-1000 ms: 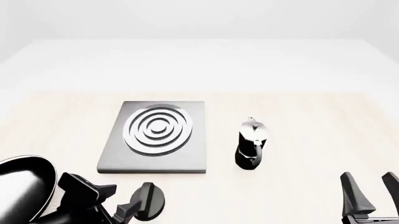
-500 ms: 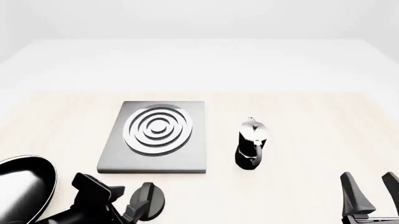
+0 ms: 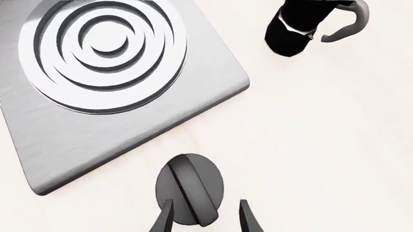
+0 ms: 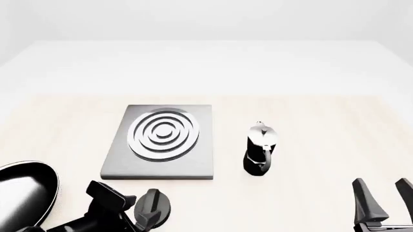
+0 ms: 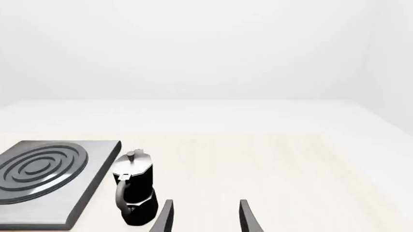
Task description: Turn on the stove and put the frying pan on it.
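Left wrist view: jaws spread wide either side of knob, gripping nothing.
Could skid off its ridge if closed off-centre, leaving stove unlit; right jaws idle, parted, empty.

In the front view, we find the stove at centre-left of the frame, with its burner on top. The moka pot stands just right of it, apart from its edge. Below the stove, near the bottom edge, lies the knob, and the left gripper sits against its left side. The frying pan occupies the lower left corner. The right gripper is in the lower right corner.
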